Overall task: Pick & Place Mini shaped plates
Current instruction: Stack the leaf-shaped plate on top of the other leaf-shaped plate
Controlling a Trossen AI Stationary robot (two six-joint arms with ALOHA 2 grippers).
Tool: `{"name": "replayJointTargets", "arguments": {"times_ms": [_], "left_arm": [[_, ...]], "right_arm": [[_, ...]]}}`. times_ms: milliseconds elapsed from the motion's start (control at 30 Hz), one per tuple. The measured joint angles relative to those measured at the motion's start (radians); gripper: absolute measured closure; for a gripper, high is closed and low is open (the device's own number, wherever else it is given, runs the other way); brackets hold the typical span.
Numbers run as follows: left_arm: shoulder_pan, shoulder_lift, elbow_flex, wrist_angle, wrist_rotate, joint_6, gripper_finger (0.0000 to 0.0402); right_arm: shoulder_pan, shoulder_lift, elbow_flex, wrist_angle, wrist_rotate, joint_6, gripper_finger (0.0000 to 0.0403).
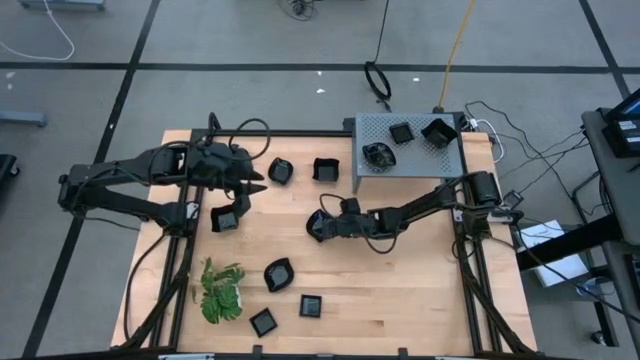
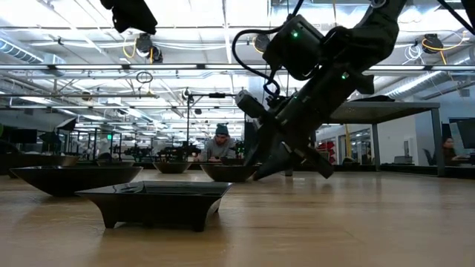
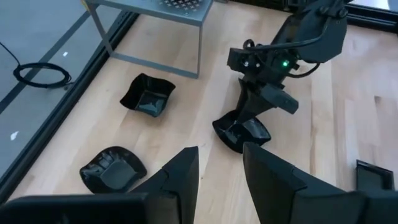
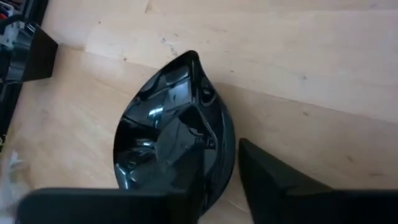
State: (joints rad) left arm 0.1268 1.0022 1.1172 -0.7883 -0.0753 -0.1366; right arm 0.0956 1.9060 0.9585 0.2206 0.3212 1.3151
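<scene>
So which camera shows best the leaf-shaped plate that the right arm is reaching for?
The right wrist view: the leaf-shaped plate fills it, one finger inside, one outside its rim. The left wrist view shows it beneath the right gripper; the high view only small; the low view mostly hides it.

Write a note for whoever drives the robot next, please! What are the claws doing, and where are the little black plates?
Left claw: open, empty, hovering over the left side of the table.
Right claw: down at the leaf-shaped plate mid-table; grip unclear.
Three plates sit on the grey stand, probably done.
Six more plates lie loose on the table, likely still to move.
</scene>
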Motion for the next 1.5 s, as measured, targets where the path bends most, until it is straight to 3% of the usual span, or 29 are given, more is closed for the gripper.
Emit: {"name": "replayJointTargets", "arguments": {"times_ms": [133, 367, 467, 733, 867, 1067, 1300, 1500], "left_arm": [[0.000, 0.001, 0.000, -0.002, -0.013, 0.000, 0.0273], [0.000, 0.001, 0.000, -0.001, -0.022, 0.000, 0.0273], [0.000, 0.001, 0.000, -0.001, -0.041, -0.008, 0.0273], [0.000, 0.001, 0.000, 0.010, -0.107, -0.093, 0.0273], [0.000, 0.001, 0.000, 0.053, -0.117, -0.147, 0.0273], [0.000, 0.001, 0.000, 0.149, -0.119, -0.221, 0.0273], [0.000, 0.001, 0.000, 0.279, -0.120, -0.244, 0.0273], [0.000, 0.001, 0.000, 0.335, -0.152, -0.291, 0.0273]], "right_arm": [[0.001, -0.005, 0.000, -0.001, -0.046, -0.002, 0.0389], [0.001, -0.102, -0.003, -0.003, -0.130, -0.164, 0.0401], [-0.007, -0.199, 0.000, -0.001, -0.165, -0.281, 0.0402], [-0.079, -0.575, -0.001, -0.256, -0.223, -0.591, 0.0402], [-0.184, -0.767, -0.001, -0.447, -0.229, -0.716, 0.0402], [-0.444, -0.924, -0.001, -0.611, -0.374, -0.882, 0.0403], [-0.718, -0.899, 0.021, -0.659, -0.586, -1.106, 0.0403], [-0.860, -0.786, 0.239, -0.916, -0.599, -1.383, 0.0403]]}}
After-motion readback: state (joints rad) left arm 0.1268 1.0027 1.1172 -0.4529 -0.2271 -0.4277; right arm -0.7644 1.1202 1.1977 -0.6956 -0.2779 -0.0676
